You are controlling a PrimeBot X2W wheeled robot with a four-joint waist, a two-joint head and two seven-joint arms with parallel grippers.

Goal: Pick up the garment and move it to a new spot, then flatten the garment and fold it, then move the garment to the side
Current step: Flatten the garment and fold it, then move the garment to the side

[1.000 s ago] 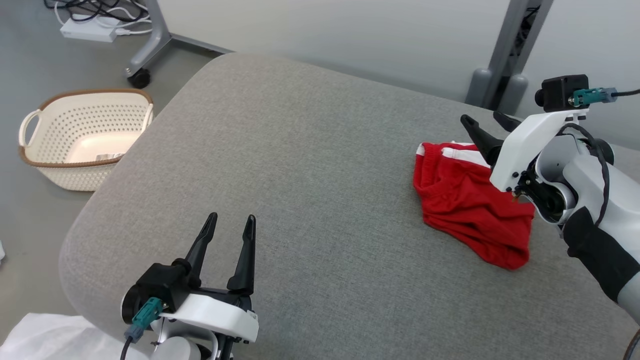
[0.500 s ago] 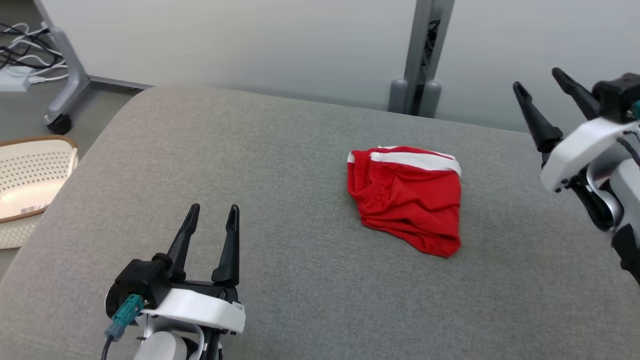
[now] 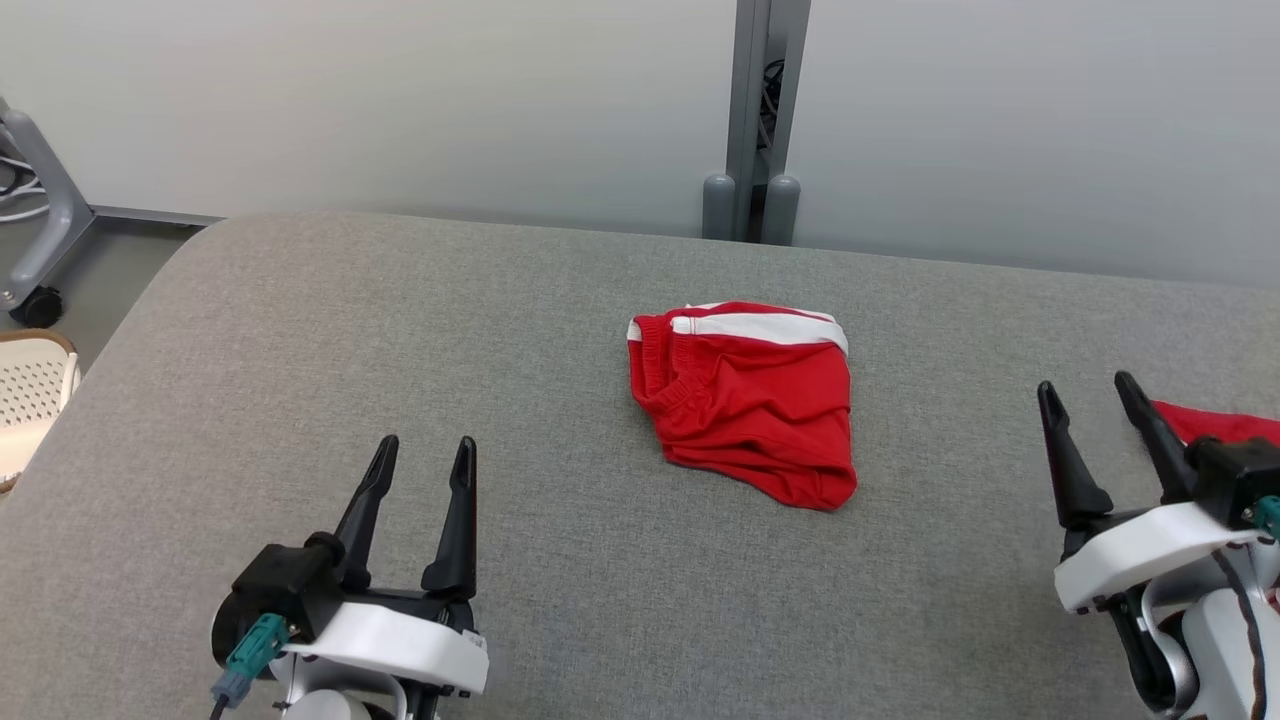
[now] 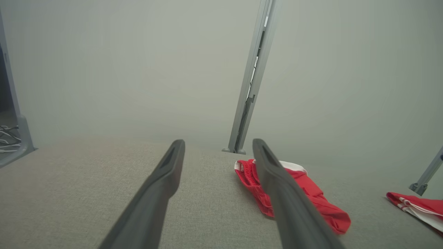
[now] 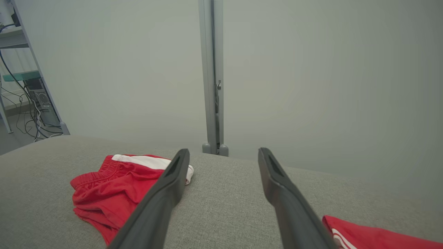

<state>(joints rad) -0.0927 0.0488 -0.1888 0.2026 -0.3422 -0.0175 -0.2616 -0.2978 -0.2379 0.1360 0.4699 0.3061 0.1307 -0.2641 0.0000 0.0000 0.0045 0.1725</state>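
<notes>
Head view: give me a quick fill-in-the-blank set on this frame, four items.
1. The folded red fabric garment has a ___ stripe along its far edge.
2. The left hand and the right hand are both ___, with nothing between their fingers.
3. The garment lies on a padded fabric surface whose colour is ___.
4. A second red garment lies at the picture's edge, just beyond the ___ hand.

Missing words: white; open; grey; right.

Garment mid padded table; second garment far right, basket on floor left, post behind
</notes>
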